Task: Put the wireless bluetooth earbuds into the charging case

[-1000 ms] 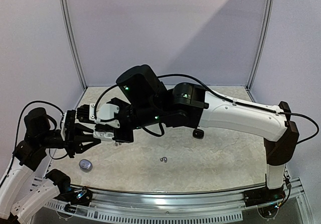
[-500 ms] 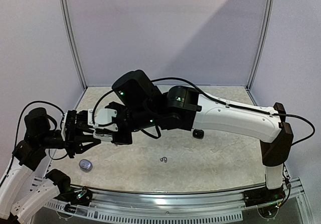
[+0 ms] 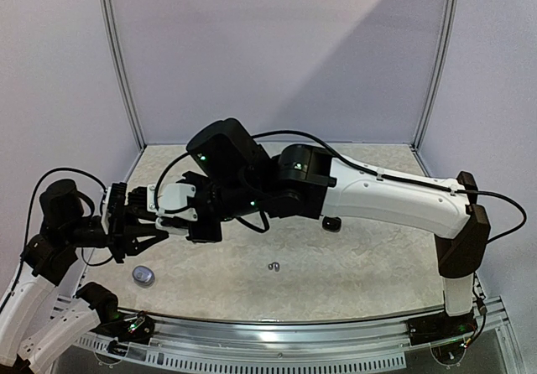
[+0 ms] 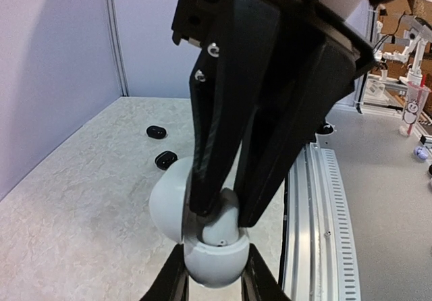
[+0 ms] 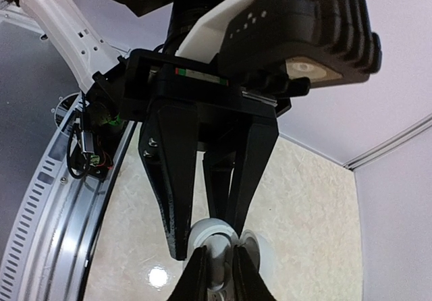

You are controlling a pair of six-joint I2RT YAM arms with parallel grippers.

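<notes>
Left gripper (image 4: 216, 279): clamped on the lower shell of a white case, one finger on each side; held above the tabletop (image 3: 377, 265) close to its left edge.
White case (image 4: 212, 260): round, pebble-like, up in the air rather than resting on the tabletop; open mouth facing up toward the other gripper.
Lid (image 4: 167, 196): swung open and standing up from the shell, on the left side in the left wrist view.
White earbud (image 4: 226, 223): tiny, sitting in the mouth of the case; lower end down in the shell, upper end up between the black fingertips above; long axis roughly in line with those fingers, slightly tilted.
Right gripper (image 5: 219, 264): reached across to the left side of the tabletop, pointing down into the case from above; fingertips close together with the earbud in the narrow gap between them; cannot tell whether squeezing it or only flanking it.
Silver case (image 3: 143, 275): closed, lying on the tabletop near the near-left corner, below the two grippers and apart from them.
Hooked buds (image 3: 273, 267): two small silvery pieces side by side, toward the middle of the near edge.
Black piece (image 3: 332, 223): small and dark, mid-tabletop, just beside the right arm's forearm.
That piece and one more black piece (image 4: 165, 159): seen past the case in the left wrist view, lying near each other.
</notes>
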